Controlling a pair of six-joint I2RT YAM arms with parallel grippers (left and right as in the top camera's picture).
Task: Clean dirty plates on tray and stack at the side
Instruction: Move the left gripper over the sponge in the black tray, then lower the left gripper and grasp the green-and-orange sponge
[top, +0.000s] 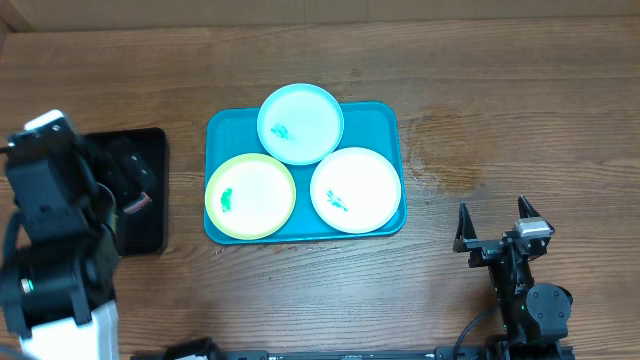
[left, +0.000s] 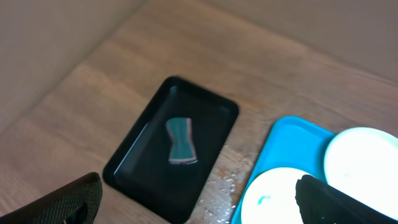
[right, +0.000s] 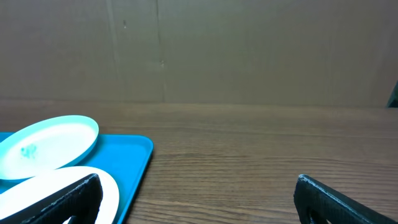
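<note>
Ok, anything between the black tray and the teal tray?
Just bare wood between the black tray and the teal tray, clearest in the left wrist view; a few shiny specks, maybe droplets.

wooden table (top: 500, 90), teal tray (top: 222, 130), black tray (top: 150, 215)

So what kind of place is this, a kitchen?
Probably a robot test bench, not a kitchen: two robot arms sit at a wooden table, plain brown board stands behind it, and three smeared plates wait on a tray.

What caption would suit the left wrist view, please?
Left gripper open above a black tray holding a sponge, teal tray with plates alongside.
</note>
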